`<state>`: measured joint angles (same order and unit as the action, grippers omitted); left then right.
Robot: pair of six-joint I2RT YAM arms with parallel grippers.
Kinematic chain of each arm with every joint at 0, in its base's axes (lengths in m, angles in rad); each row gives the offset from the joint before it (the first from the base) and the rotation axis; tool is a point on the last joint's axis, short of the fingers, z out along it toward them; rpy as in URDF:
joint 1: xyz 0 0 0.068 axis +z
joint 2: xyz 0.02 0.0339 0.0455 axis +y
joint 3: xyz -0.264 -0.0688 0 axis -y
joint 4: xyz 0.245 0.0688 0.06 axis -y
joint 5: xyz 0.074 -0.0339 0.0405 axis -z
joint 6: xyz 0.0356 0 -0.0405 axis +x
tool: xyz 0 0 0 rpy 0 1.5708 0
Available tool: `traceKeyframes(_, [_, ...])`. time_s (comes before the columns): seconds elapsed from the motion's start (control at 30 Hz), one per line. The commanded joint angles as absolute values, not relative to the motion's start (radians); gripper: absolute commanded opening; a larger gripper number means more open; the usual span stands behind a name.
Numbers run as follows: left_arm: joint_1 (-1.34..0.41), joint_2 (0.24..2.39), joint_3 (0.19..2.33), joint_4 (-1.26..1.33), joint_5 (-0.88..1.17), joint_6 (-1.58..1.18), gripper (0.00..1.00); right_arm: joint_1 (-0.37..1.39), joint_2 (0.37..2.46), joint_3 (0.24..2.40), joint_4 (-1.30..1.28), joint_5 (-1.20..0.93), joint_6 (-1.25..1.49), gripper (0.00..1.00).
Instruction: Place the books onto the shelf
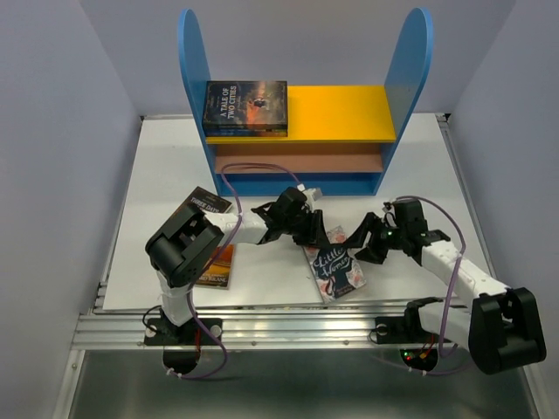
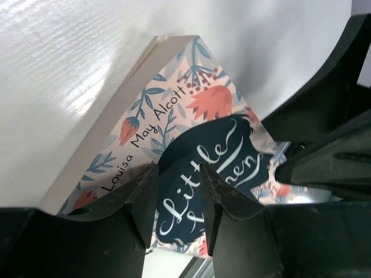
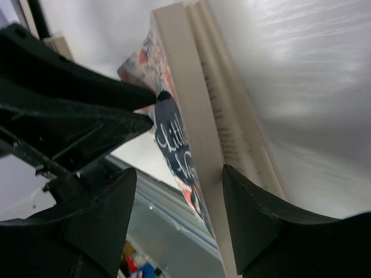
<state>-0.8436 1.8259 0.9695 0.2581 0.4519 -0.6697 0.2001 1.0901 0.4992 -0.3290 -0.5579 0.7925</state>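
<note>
Little Women (image 1: 338, 272) lies on the white table (image 1: 166, 166) just below the middle of the top view, well short of the shelf (image 1: 196, 78) at the upper centre. Both claws meet at its upper end. The left claw (image 1: 316, 234) reaches in from the left and the right claw (image 1: 365, 244) from the right.

In the left wrist view, the left claw (image 2: 178, 171) stands partly open, its two fingers (image 2: 142, 200) in front of the floral cover (image 2: 191, 110). The title shows through the gap between them. Nothing is pinched there, and we cannot tell whether the tips touch the cover.

In the right wrist view, the right claw (image 3: 179, 172) is spread wider and straddles the book's pale page edge (image 3: 194, 116). The right-hand finger (image 3: 255, 226) sits against or just beside that edge, while the left-hand one stands clear of the cover. We see no closed grip.

On the shelf's yellow board (image 1: 349, 113), at its left end, A Tale of Two Cities (image 1: 245, 106) lies flat on a short stack. More books (image 1: 218, 266) lie at the left of the table, partly under the left arm.
</note>
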Motion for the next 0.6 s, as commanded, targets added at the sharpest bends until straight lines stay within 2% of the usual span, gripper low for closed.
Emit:
traceKeyframes(0.0, [-0.842,1.852,0.997,0.210,0.417,-0.637,0.45,0.222,1.106,0.543,-0.285,-0.794,0.749,0.65])
traceKeyframes(0.13, [-0.841,1.855,1.003,0.202,0.411,-0.640,0.43,0.222,1.138,0.546,-0.284,-0.834,0.710,0.53])
traceKeyframes(0.23, [-0.841,1.855,1.000,0.202,0.413,-0.644,0.42,0.222,1.167,0.549,-0.285,-0.808,0.704,0.52])
traceKeyframes(0.27, [-0.841,1.852,0.997,0.201,0.407,-0.646,0.41,0.222,1.175,0.551,-0.281,-0.799,0.706,0.49])
traceKeyframes(0.43, [-0.842,1.835,0.988,0.199,0.393,-0.649,0.41,0.256,1.212,0.569,-0.255,-0.638,0.715,0.40])
traceKeyframes(0.53, [-0.842,1.824,0.982,0.202,0.391,-0.650,0.41,0.279,1.229,0.555,-0.210,-0.615,0.745,0.24])
traceKeyframes(0.57, [-0.842,1.815,0.980,0.209,0.391,-0.649,0.41,0.290,1.227,0.552,-0.183,-0.608,0.756,0.06])
